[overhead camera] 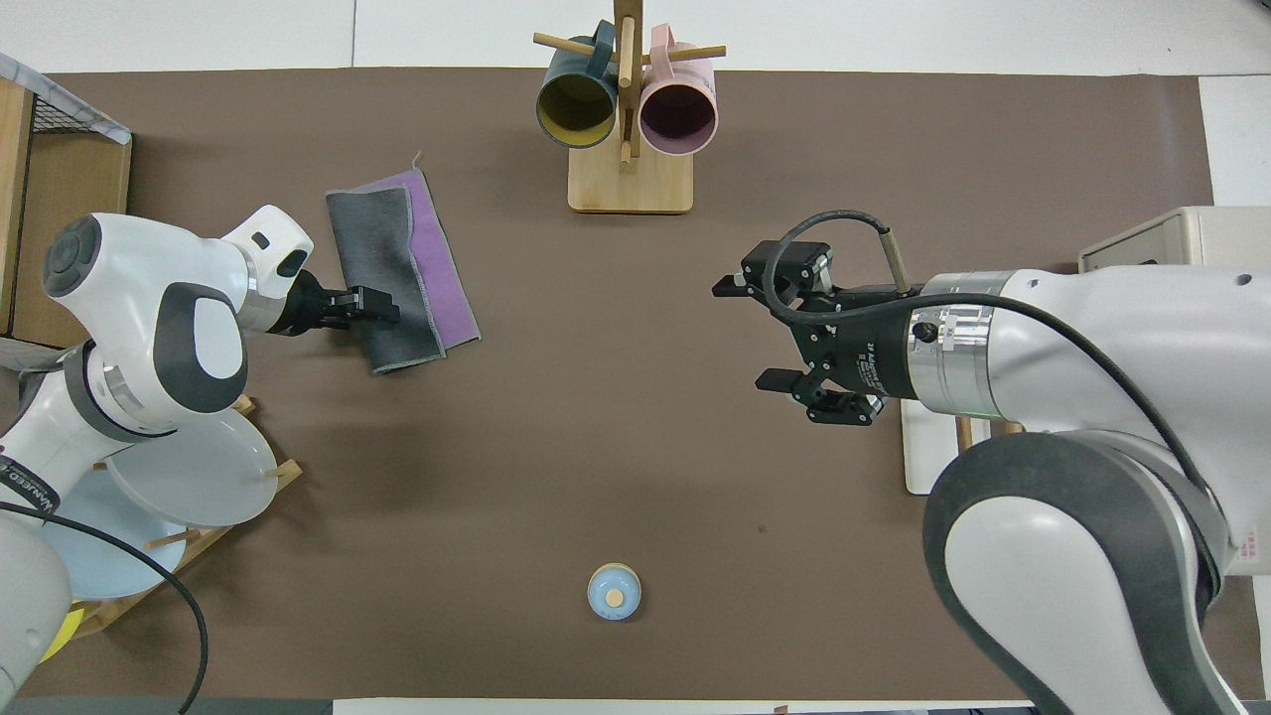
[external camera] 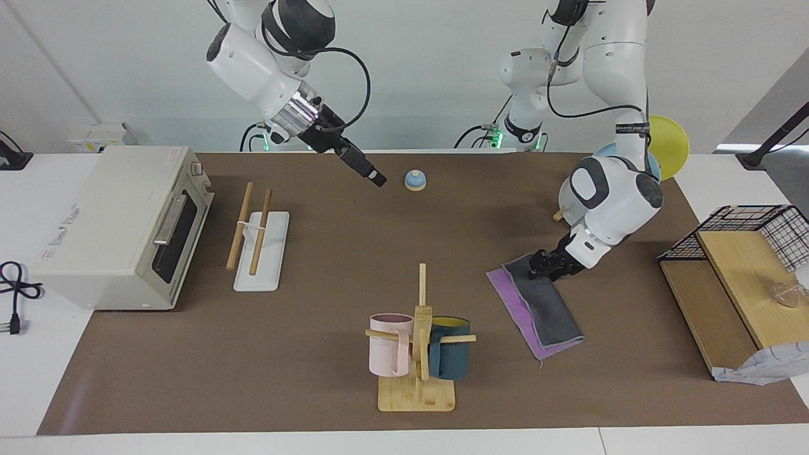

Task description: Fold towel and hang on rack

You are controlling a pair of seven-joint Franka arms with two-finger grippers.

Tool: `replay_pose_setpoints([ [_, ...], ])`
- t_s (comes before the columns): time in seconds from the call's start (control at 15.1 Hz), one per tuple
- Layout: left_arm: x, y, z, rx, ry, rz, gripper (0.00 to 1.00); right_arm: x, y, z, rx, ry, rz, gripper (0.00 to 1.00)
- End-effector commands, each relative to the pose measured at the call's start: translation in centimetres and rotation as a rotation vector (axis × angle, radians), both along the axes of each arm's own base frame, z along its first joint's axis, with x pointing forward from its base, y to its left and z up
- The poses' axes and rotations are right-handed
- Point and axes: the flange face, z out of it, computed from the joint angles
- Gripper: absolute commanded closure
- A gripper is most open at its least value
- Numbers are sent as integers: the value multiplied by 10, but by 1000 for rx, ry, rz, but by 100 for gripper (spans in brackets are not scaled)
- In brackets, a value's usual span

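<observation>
Towel point(external camera: 537, 306) lies flat on the brown mat point(external camera: 354, 253) toward the left arm's end of the table, folded once: grey face laid over purple, a purple strip showing along one long edge. Fold looks done or close to it; hanging not yet begun.

Largest things first. Toaster oven point(external camera: 120, 227) sits at the right arm's end. Wire basket on wooden shelf point(external camera: 739, 278) sits at the left arm's end. Rack point(external camera: 259, 243) lies just beside the oven, well apart from the towel, its two rods bare. Mug tree point(external camera: 418, 341) with pink and dark teal mugs stands between towel and rack, farther from the robots; likely an obstacle to a low carry across. Small blue bell point(external camera: 414, 180) sits near the robots' edge.

Left gripper point(external camera: 545, 264) is low at the towel's nearer end, fingers on the grey layer; whether clamped on it or only pressing cannot be told. Right gripper point(overhead camera: 779, 333) is moving, raised over bare mat, jaws apart, empty.
</observation>
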Motion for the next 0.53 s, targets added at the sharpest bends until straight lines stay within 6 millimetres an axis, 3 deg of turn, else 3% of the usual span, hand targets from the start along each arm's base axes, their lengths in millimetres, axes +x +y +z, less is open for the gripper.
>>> replay_pose_setpoints([
  [0.0, -3, 0, -6, -5, -11, 2, 42, -9, 23, -2, 40, 28, -38, 0],
  [0.13, -8, 1, -10, -3, 1, 3, 52, -14, 41, -13, 45, 64, -21, 0],
  [0.27, -9, 2, -12, -3, 9, 5, 70, -13, 44, -17, 107, 228, -133, 0],
  [0.47, -13, 5, -14, -5, 22, 12, 93, -18, 42, -17, 109, 317, -110, 0],
])
